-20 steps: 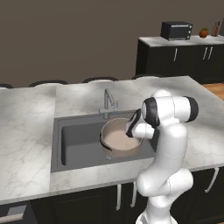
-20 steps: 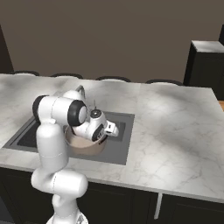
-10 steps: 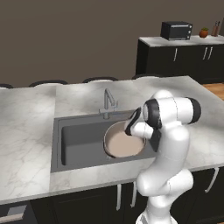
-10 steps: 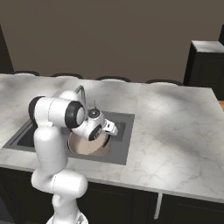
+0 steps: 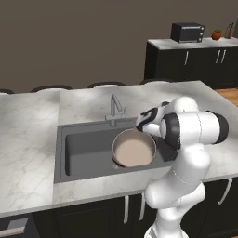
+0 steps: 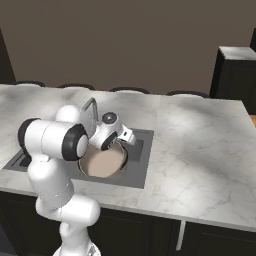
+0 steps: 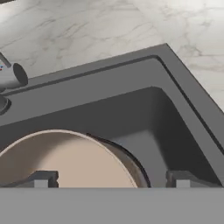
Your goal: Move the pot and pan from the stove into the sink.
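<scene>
1. The sink (image 5: 74,153) is the landmark: a dark grey basin sunk into the pale marble tabletop (image 5: 28,153).
2. The pot (image 5: 134,148) sits inside the sink, in the end nearest the arm, upright, with its beige inside showing.
3. In the right base view the pot (image 6: 102,162) lies low in the basin, partly hidden by the arm's wrist.
4. The faucet (image 5: 114,109) stands on the sink's far rim, just behind the pot.
5. The gripper (image 7: 111,179) hangs over the pot's rim at the sink's end nearest the arm; its two fingertips (image 7: 43,178) stand wide apart and hold nothing.
6. In the hand view one fingertip is over the pot (image 7: 65,157) and the other over the bare sink floor (image 7: 166,131) beside it.
7. A microwave (image 5: 187,32) rests on a dark cabinet well beyond the sink.
</scene>
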